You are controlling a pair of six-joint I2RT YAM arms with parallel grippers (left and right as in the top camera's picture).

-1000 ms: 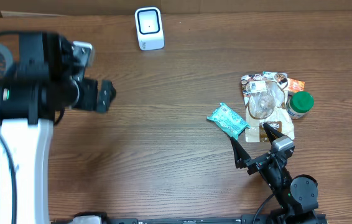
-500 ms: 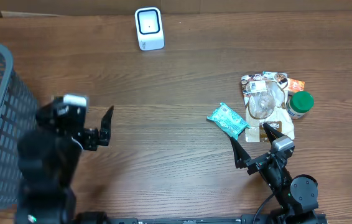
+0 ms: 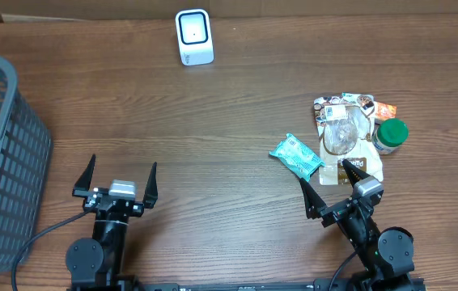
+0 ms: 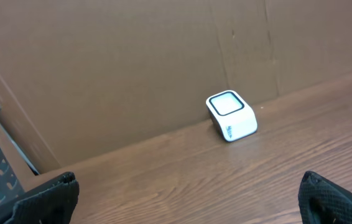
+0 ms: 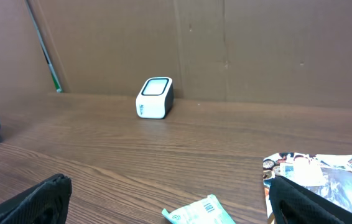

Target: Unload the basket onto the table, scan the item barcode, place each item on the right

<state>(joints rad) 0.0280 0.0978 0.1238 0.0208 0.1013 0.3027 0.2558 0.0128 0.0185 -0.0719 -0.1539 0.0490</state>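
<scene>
Left gripper [image 3: 122, 171] sits by the table's [image 3: 213, 121] near edge, jaws spread wide, holding nothing. Right gripper [image 3: 323, 173], also by the near edge, is just as wide and empty, right beside the teal packet [image 3: 296, 156]. Pouches [image 3: 346, 133] and green-lidded jar [image 3: 390, 135] lie toward the right edge. Scanner [image 3: 194, 36] stands at the far edge, basket [image 3: 2, 162] at the left edge.

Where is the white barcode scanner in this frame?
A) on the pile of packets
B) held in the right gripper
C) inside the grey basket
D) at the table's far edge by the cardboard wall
D: the white barcode scanner stands at the far edge of the table before the cardboard wall, apart from the grey basket and the packets.
</scene>
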